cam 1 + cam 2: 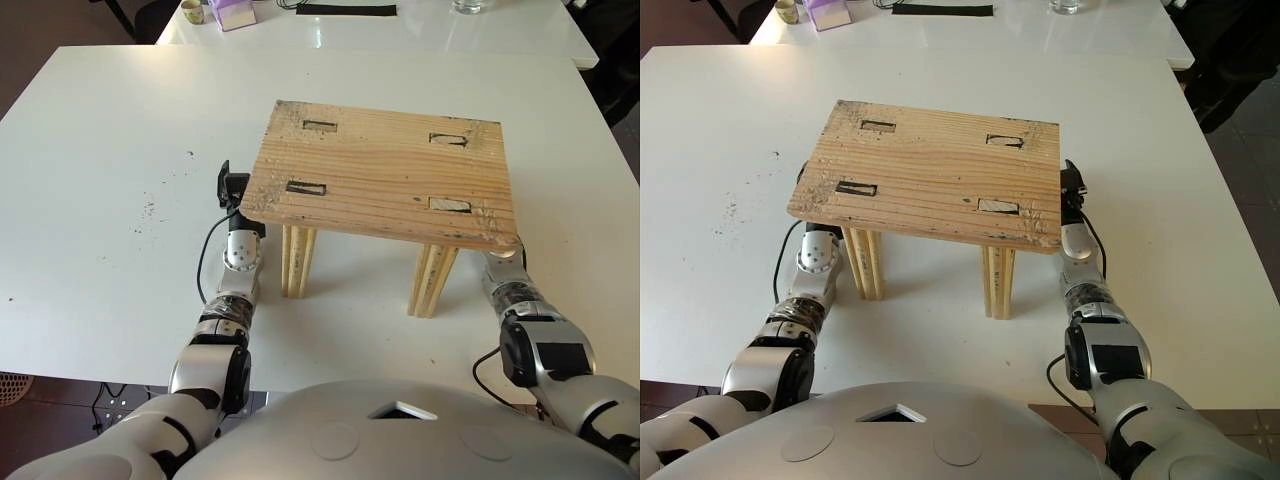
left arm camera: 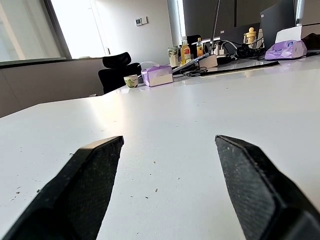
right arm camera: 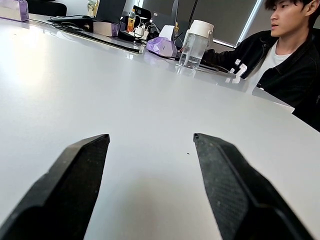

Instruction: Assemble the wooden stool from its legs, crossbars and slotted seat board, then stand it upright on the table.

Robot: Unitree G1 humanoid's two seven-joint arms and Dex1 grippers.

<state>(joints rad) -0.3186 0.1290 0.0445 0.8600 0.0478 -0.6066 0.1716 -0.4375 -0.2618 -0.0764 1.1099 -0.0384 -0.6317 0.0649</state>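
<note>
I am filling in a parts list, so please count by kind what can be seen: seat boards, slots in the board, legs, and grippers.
Seat board: 1
Slots in the board: 4
Legs in view: 2 (the board hides any farther ones)
Grippers, left gripper and right gripper, both open: 2
Total: 9

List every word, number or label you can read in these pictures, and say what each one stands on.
No text here can be read.
Seat board: bare wood with slots, no print or marks to read.
Tissue box: any print is too small to read.
Bottle: label too blurred to read.
</note>
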